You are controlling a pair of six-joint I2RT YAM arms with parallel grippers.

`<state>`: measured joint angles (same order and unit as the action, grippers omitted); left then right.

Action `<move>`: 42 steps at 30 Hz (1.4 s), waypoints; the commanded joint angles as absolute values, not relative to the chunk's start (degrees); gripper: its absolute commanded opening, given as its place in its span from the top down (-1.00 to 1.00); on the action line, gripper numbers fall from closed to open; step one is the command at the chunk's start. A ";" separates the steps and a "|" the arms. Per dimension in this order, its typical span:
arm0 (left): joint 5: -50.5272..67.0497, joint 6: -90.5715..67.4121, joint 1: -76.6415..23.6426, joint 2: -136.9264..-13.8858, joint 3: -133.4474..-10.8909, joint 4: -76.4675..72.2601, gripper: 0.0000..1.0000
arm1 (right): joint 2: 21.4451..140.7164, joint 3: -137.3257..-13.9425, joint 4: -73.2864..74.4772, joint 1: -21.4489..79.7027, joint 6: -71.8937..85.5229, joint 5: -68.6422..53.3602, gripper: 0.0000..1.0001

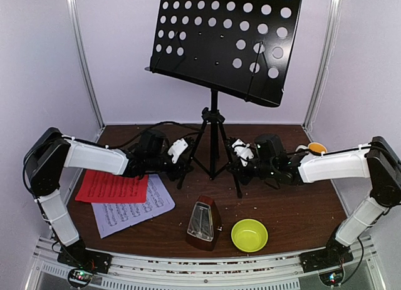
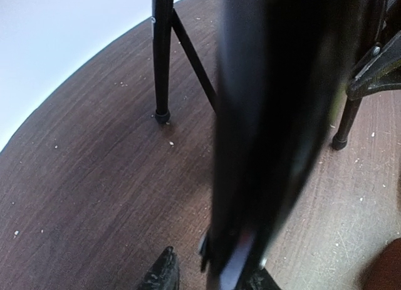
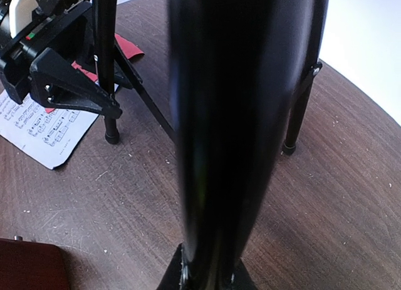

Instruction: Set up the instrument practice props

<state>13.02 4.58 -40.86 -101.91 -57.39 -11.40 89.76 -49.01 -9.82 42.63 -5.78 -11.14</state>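
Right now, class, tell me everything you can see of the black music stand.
The music stand is black and metal-looking. Its perforated desk, tilted back with a lip along the lower edge, holds no sheets. A thin pole runs down to braced tripod legs whose capped feet rest on the brown table. It stands upright, centred. The left gripper straddles one leg with a gap showing; the right gripper is clamped on another.
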 commanded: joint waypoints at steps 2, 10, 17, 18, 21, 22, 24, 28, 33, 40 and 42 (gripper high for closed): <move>13.93 5.04 -40.80 -103.36 -59.32 -10.49 0.40 | 89.56 -48.90 -8.39 42.98 -10.49 -11.86 0.47; 14.88 5.29 -40.84 -103.53 -59.58 -10.58 0.38 | 89.37 -45.39 -10.02 42.97 -10.35 -10.42 0.10; 15.23 5.86 -40.86 -104.42 -59.82 -10.45 0.39 | 93.18 -47.88 -10.45 42.86 -10.65 -8.77 0.31; 15.14 5.81 -40.84 -104.63 -60.07 -10.38 0.40 | 93.57 -48.16 -10.50 42.81 -10.42 -8.48 0.34; 14.93 5.78 -40.79 -104.94 -60.21 -10.12 0.44 | 94.25 -48.39 -10.70 42.80 -9.96 -7.55 0.45; 14.68 5.75 -40.83 -104.88 -60.16 -10.10 0.46 | 94.18 -48.16 -10.80 42.73 -9.83 -7.29 0.49; 14.16 5.89 -40.79 -104.61 -59.52 -10.11 0.52 | 93.90 -47.60 -11.01 42.64 -9.51 -6.65 0.59; 13.93 6.10 -40.78 -104.20 -58.44 -10.38 0.68 | 93.37 -46.92 -10.89 42.47 -9.36 -6.33 0.75; 13.46 5.87 -40.81 -102.86 -56.11 -11.31 0.88 | 92.26 -46.31 -9.56 42.36 -9.43 -5.93 0.98; 10.29 5.59 -40.78 -98.57 -49.98 -11.61 1.00 | 88.21 -43.02 -4.62 42.15 -8.75 -2.96 1.00; 9.08 5.54 -40.72 -97.18 -47.98 -11.27 1.00 | 86.19 -41.00 -4.99 41.60 -6.68 -3.26 1.00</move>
